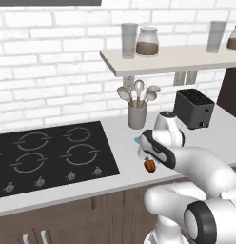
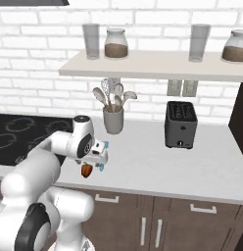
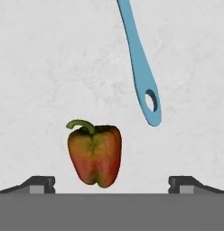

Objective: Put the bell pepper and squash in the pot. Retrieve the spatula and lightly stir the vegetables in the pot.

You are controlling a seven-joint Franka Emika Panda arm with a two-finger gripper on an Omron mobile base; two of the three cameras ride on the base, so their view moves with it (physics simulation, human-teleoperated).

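Below the wide-open gripper (image 3: 112, 184), the bell pepper (image 3: 95, 155) lies stem pointing away beside the spatula (image 3: 140, 67).

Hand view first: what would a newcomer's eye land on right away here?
The red-orange bell pepper lying on the pale counter, centered just ahead of the open hand. Beside it the blue spatula handle runs away across the counter. In the base views, the grey utensil cup and black toaster stand behind.
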